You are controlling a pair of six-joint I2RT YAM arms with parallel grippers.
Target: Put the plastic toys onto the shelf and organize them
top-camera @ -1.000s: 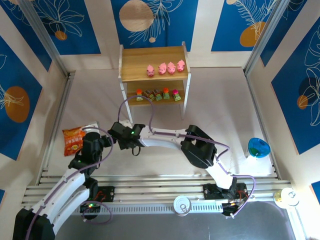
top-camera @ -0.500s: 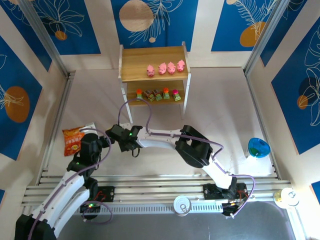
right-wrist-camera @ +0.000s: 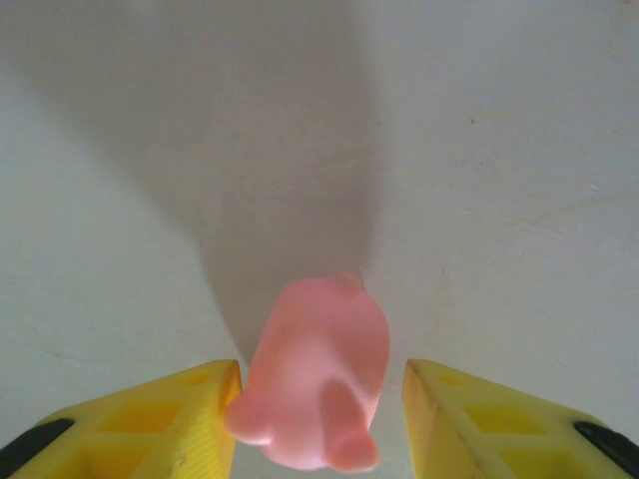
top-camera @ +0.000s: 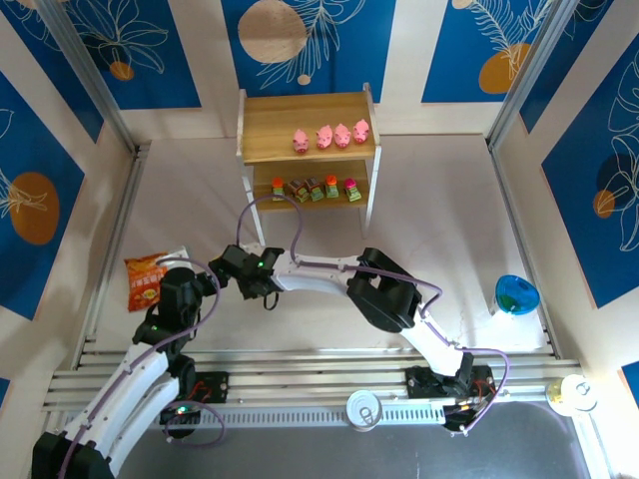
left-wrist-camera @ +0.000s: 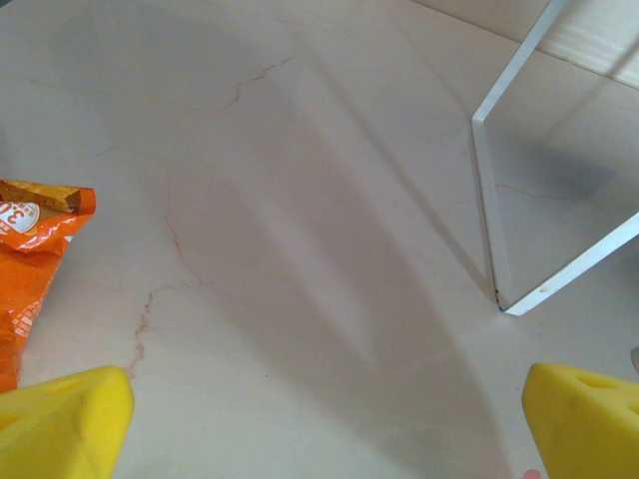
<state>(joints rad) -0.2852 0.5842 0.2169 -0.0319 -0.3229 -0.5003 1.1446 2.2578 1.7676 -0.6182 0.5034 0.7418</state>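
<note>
A pink pig toy (right-wrist-camera: 315,394) lies on the table between the yellow fingers of my right gripper (right-wrist-camera: 321,414). The left finger (right-wrist-camera: 190,419) touches it; a narrow gap remains at the right finger (right-wrist-camera: 449,419). From above, that gripper (top-camera: 232,265) is low over the table in front of the shelf (top-camera: 270,125). Several pink pigs (top-camera: 329,136) stand in a row on the shelf's top tier, and several blocky toys (top-camera: 316,189) line the lower tier. My left gripper (left-wrist-camera: 329,424) is wide open over bare table, close left of the right one (top-camera: 205,279).
An orange snack bag (top-camera: 147,279) lies at the left, just beside my left gripper (left-wrist-camera: 30,249). The shelf's white leg frame (left-wrist-camera: 486,200) stands ahead of it. A blue bowl (top-camera: 516,294) sits at the right; a can (top-camera: 364,407) and a cup (top-camera: 571,392) rest on the near rail.
The right arm has come down slightly, and its jaws have narrowed around the pig. The left arm shifted a little; its jaws stay wide.
</note>
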